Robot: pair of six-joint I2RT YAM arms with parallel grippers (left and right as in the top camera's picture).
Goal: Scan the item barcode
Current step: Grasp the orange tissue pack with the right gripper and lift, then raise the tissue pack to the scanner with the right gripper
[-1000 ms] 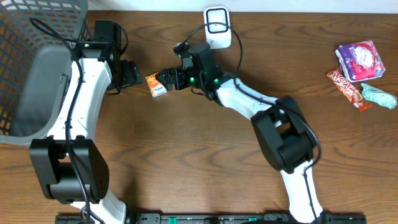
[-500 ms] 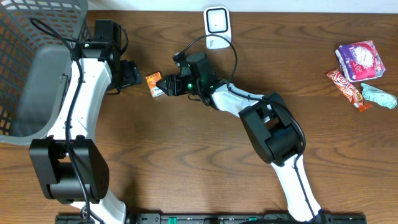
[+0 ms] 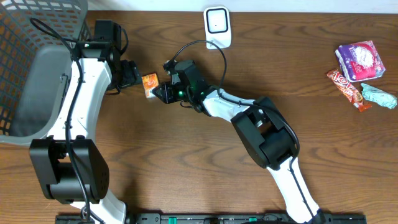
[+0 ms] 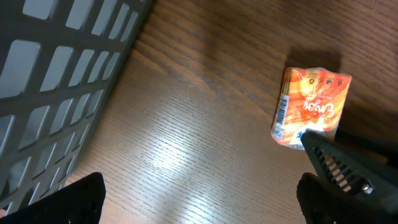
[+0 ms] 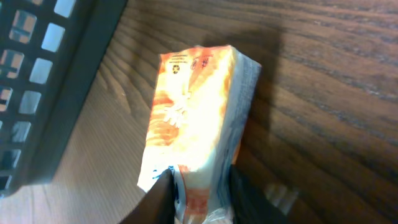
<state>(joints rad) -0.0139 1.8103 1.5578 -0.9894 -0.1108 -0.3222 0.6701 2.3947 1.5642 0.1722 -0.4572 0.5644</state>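
The item is a small orange and white pack (image 3: pixel 149 84) lying on the wooden table between the two arms. My right gripper (image 3: pixel 159 90) reaches it from the right. In the right wrist view its two dark fingers press on both sides of the near end of the pack (image 5: pixel 193 106), so the right gripper (image 5: pixel 199 196) is shut on it. My left gripper (image 3: pixel 132 73) sits just left of the pack and stands wide open (image 4: pixel 199 199) over bare wood. The left wrist view shows the pack (image 4: pixel 311 107) with the right arm's fingers (image 4: pixel 348 168) at its lower edge. A white scanner (image 3: pixel 217 26) stands at the back centre.
A grey mesh basket (image 3: pixel 37 62) fills the far left, and its wall (image 4: pixel 62 62) is close to the left gripper. At the far right lie a pink packet (image 3: pixel 360 60), a red bar (image 3: pixel 348 88) and a teal packet (image 3: pixel 379 96).
The right arm has reached left to the pack and its jaws have closed round it. The pack has shifted slightly left. The left arm has not moved.
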